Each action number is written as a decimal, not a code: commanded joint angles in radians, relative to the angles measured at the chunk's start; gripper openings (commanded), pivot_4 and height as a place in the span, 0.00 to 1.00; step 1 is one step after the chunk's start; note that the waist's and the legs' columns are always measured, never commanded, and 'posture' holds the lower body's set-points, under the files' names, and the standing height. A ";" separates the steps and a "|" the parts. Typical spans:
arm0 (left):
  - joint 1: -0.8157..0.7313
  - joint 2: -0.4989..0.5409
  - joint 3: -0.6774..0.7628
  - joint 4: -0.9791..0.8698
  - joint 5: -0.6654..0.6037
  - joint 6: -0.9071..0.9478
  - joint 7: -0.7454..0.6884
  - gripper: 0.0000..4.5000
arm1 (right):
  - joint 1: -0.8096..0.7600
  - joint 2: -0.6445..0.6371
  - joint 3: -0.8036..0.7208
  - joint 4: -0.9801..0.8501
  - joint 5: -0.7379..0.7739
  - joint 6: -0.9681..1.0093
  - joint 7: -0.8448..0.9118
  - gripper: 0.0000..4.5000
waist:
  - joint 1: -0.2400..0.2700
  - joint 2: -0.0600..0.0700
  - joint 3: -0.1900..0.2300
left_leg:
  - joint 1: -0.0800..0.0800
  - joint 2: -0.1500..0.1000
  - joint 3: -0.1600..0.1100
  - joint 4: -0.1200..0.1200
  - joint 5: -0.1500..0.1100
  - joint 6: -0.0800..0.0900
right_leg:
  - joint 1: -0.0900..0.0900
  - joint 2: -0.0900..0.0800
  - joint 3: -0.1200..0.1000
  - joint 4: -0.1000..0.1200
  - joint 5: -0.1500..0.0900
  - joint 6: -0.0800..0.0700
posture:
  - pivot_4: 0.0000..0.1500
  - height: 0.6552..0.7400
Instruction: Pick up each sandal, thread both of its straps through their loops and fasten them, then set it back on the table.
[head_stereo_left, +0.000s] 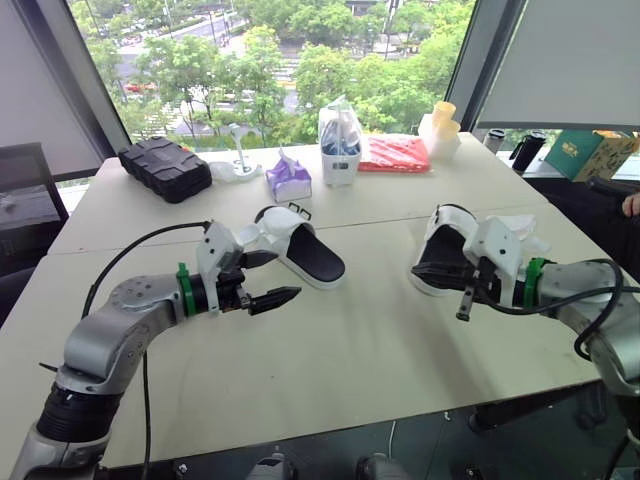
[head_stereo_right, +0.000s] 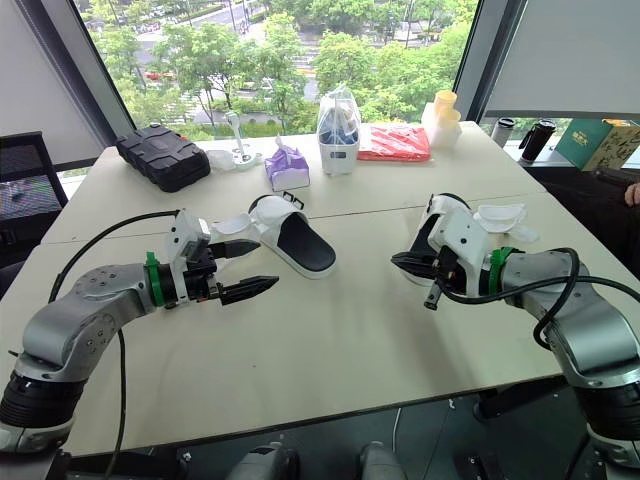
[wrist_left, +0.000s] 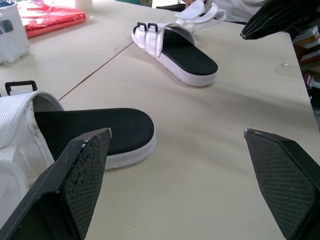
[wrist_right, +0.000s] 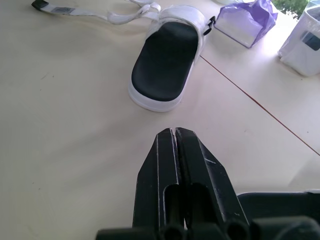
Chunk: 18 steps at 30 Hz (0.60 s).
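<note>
Two white sandals with black footbeds lie on the cream table (head_stereo_left: 340, 340). The left sandal (head_stereo_left: 305, 252) points away from me, its straps (wrist_right: 100, 14) spread loose on the table beside it. My left gripper (head_stereo_left: 270, 278) hovers open just left of its heel, holding nothing. The right sandal (head_stereo_left: 437, 235) lies at the right, with loose straps (head_stereo_right: 500, 214) to the right of it. In front of that sandal my right gripper (head_stereo_left: 418, 270) is shut and empty, partly hiding the footbed. The left wrist view has both sandals: the left one (wrist_left: 100, 131) close by, the right one (wrist_left: 185, 50) farther off.
Along the far edge stand a black case (head_stereo_left: 165, 168), a purple tissue pack (head_stereo_left: 288, 178), a white container (head_stereo_left: 340, 138), a red packet (head_stereo_left: 395, 155) and yellow cups (head_stereo_left: 441, 124). A green box (head_stereo_left: 585, 150) sits off the table at right. A person's hand (head_stereo_left: 631, 205) is at the right edge.
</note>
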 joint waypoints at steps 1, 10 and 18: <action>-0.022 0.000 0.027 -0.029 -0.012 -0.006 0.002 0.99 | -0.002 0.008 -0.020 -0.021 -0.007 -0.008 -0.017 0.00 | 0.000 0.000 0.000 | 0.000 0.000 0.000 0.000 0.000 0.000 | 0.000 0.000 0.000 0.000 0.000 0.000 | 1.00 1.00; -0.024 -0.002 0.023 -0.027 -0.010 -0.009 0.000 0.99 | 0.005 0.007 -0.021 -0.025 -0.005 -0.009 -0.021 0.00 | 0.000 0.000 0.000 | 0.000 0.000 0.000 0.000 0.000 0.000 | 0.000 0.000 0.000 0.000 0.000 0.000 | 1.00 1.00; -0.028 -0.005 0.018 -0.023 -0.005 -0.015 -0.002 1.00 | -0.026 0.015 0.001 0.027 -0.076 -0.031 -0.081 0.12 | 0.000 0.000 0.000 | 0.000 0.000 0.000 0.000 0.000 0.000 | 0.000 0.000 0.000 0.000 0.000 0.000 | 1.00 1.00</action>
